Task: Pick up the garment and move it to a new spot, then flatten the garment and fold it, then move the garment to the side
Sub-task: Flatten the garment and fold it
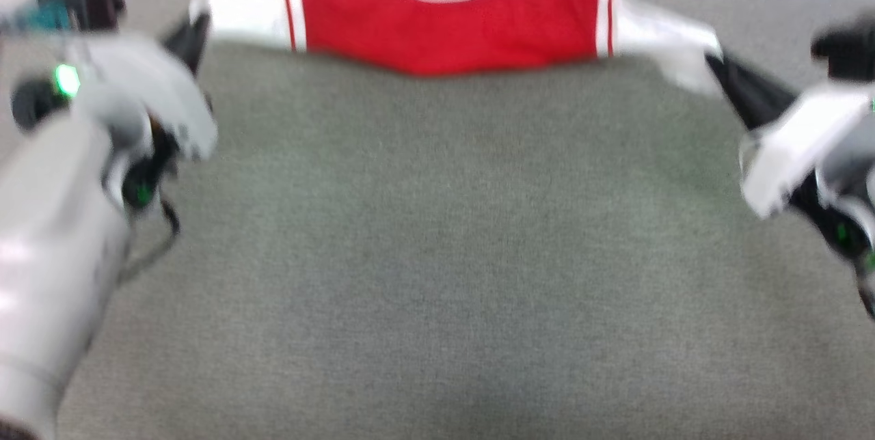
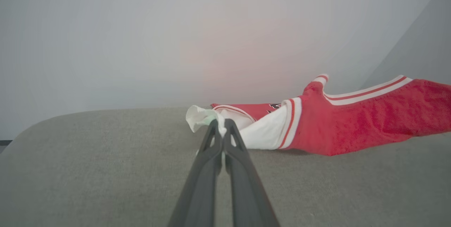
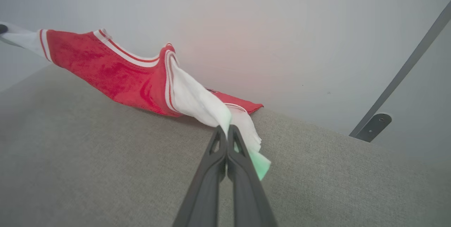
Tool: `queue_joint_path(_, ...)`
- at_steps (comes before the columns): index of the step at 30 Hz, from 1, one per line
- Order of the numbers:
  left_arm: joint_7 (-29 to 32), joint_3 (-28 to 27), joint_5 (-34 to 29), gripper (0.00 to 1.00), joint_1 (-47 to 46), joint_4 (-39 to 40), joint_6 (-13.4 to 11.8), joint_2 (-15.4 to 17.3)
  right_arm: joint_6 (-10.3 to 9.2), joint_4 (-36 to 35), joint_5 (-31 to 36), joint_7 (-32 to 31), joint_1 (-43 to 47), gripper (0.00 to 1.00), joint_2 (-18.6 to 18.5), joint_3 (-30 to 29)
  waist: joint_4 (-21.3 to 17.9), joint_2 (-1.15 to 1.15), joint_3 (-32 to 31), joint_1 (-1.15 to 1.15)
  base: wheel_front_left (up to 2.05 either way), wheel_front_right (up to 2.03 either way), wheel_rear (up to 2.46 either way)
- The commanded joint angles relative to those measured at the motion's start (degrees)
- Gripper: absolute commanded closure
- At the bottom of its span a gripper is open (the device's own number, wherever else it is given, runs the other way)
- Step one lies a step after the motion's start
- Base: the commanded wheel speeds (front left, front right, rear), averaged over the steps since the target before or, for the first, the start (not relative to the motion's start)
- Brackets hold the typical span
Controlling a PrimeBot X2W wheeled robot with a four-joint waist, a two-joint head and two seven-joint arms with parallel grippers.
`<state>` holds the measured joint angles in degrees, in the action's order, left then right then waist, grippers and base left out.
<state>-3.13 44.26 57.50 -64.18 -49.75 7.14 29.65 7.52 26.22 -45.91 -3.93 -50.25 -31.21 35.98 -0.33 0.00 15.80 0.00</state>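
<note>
The garment (image 1: 451, 23), judged soft, light and saggy, is pinched at each white sleeve end by the left claw (image 2: 221, 128) and right claw (image 3: 225, 130), both clamped tight.

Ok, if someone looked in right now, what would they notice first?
The red garment, strung along the far edge of the grey surface. The left gripper is shut on one white sleeve and the right gripper on the other, so the garment spans between them.
</note>
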Motion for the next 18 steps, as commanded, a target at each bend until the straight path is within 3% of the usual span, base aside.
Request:
queue_joint_path(1,-0.6,0.0,0.2,1.0,2.6,1.4,-0.6,0.9,-0.06,-1.7,-0.8,-0.3,2.5,1.0,-0.9,0.2,0.7,0.0,-4.9,0.0,0.0,0.0,0.0)
queue_joint_path(4,-1.4,-0.7,2.1,1.0,12.8,8.4,-3.7,4.7,-0.06,-6.4,-2.8,-1.8,11.1,1.0,-4.0,-1.5,0.8,0.0,-6.5,0.0,0.0,0.0,0.0)
queue_joint_path(8,-1.7,-1.2,4.3,1.0,20.8,14.7,-6.5,7.1,-0.06,-9.2,-3.6,-3.4,17.0,1.0,-5.7,-3.1,0.7,0.0,-7.0,0.0,0.0,0.0,0.0)
queue_joint_path(18,-3.2,-2.2,10.3,1.0,42.3,35.6,-16.6,12.2,-0.06,-14.9,-3.5,-7.6,35.3,1.0,-6.2,-10.7,1.1,0.0,-6.8,0.0,0.0,0.0,0.0)
